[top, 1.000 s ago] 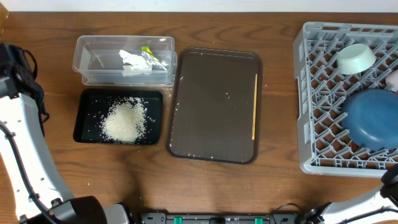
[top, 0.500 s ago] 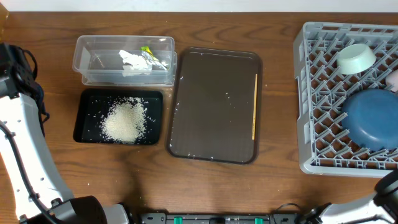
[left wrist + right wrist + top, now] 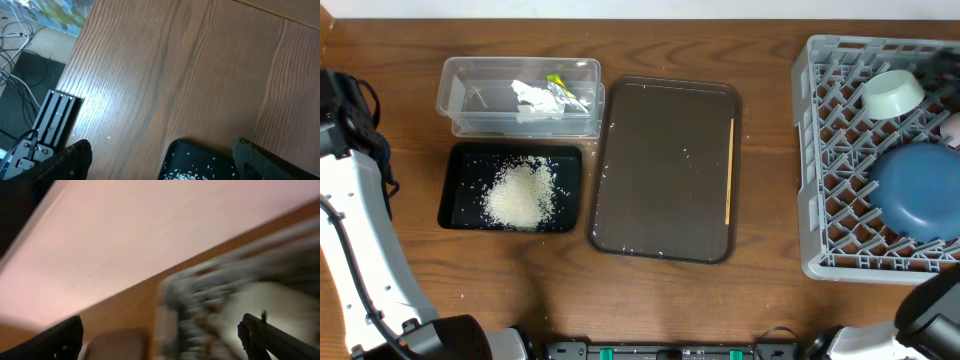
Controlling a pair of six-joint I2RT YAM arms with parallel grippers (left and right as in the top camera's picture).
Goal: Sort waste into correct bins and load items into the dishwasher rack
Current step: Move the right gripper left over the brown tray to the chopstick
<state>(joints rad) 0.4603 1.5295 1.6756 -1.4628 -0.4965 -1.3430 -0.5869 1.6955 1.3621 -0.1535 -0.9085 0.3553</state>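
Left end effector (image 3: 162, 146) spread wide; black tray (image 3: 201, 152) off to its side, rice (image 3: 182, 176) inside.

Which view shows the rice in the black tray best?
Overhead: the whole rice pile lies in the black tray. The left wrist view shows only a tray corner with few grains; the blurred right wrist view shows none.

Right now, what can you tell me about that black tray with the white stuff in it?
The black tray is shallow and rectangular with rounded corners, plastic by its look. It lies flat on the wooden table, close beside the clear tub on the robot's side, and left of the brown serving tray. A heap of white rice sits near its middle, with loose grains scattered around.
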